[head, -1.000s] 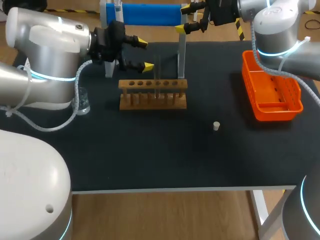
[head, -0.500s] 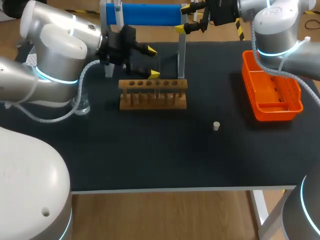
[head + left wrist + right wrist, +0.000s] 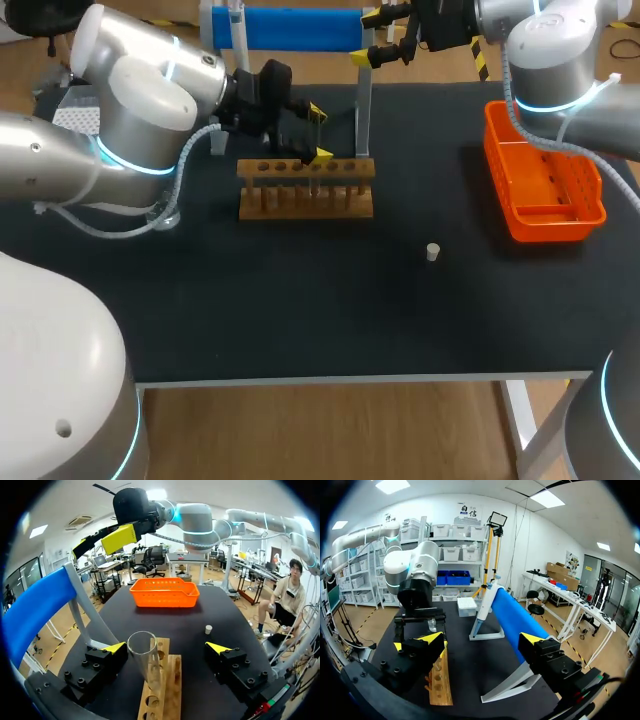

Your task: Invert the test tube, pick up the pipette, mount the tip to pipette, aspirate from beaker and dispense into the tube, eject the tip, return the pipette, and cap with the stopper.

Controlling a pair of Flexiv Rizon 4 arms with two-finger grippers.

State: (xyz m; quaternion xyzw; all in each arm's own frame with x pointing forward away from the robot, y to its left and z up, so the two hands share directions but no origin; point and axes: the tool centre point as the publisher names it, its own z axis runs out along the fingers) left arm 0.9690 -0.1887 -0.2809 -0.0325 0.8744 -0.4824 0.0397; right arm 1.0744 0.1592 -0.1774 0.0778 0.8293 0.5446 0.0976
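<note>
Step 1, inverting the tube, is in hand and stands at the approach stage. The clear glass test tube (image 3: 145, 662) stands in the wooden rack with a row of holes (image 3: 305, 188), between the fingers of the left gripper (image 3: 166, 648). Its jaws are wide, with a gap on each side, and hold nothing. In my judgement the next move calls for closing squarely on the glass above the rack, then a straight lift before any turning. The right gripper (image 3: 368, 38) hangs at the back of the black table (image 3: 300, 300) beside the blue cylindrical bar on grey uprights (image 3: 290, 28), jaws wide and empty. The small white stopper (image 3: 432, 252) sits alone, well apart from the orange plastic basket (image 3: 545, 190). Deficiencies of view: the tube barely shows from overhead, and which end is up cannot be told. The clear glass beaker (image 3: 165, 214) is largely hidden behind the left arm. A white pipette rests on the stand beside the blue bar, but no tip can be made out with certainty.
</note>
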